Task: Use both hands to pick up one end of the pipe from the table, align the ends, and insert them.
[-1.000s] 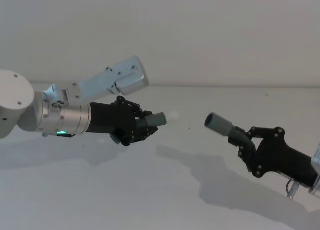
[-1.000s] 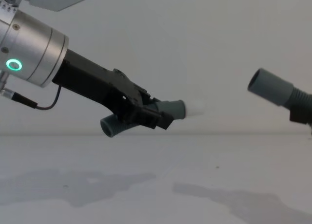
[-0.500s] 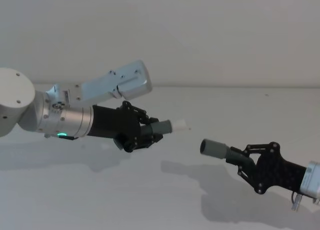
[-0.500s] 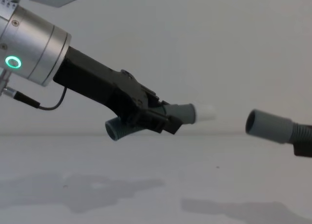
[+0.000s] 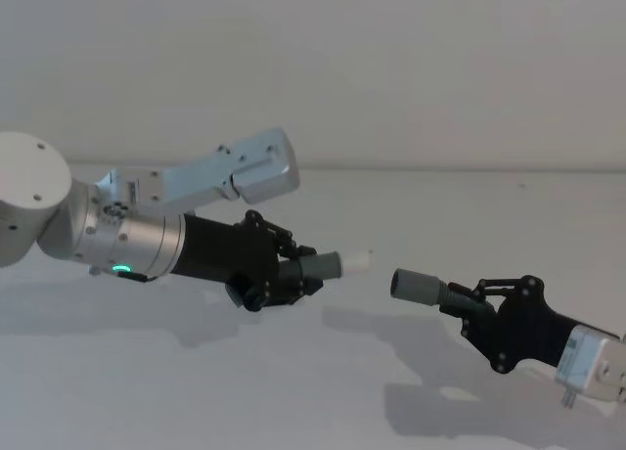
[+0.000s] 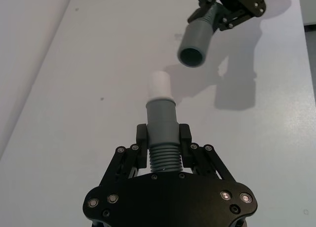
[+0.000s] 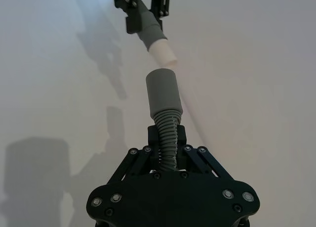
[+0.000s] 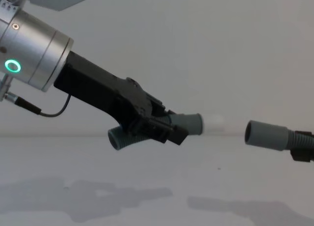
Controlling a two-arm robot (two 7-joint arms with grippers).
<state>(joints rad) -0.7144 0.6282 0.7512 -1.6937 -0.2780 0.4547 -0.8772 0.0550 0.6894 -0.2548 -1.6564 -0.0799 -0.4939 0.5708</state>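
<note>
Pipe pieces aloft over the white table [image 5: 323,391] (plain pale wall behind).
Left gripper [image 5: 284,274] clamps the bent tube [image 8: 152,130]; right gripper [image 5: 479,308], at three o'clock, clamps the hose [image 7: 165,121], cuffs apart.

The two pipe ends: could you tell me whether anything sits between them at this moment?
Nothing. In the chest view only open air separates the bent tube's white tip from the hose's open cuff, with bare table beneath.
</note>
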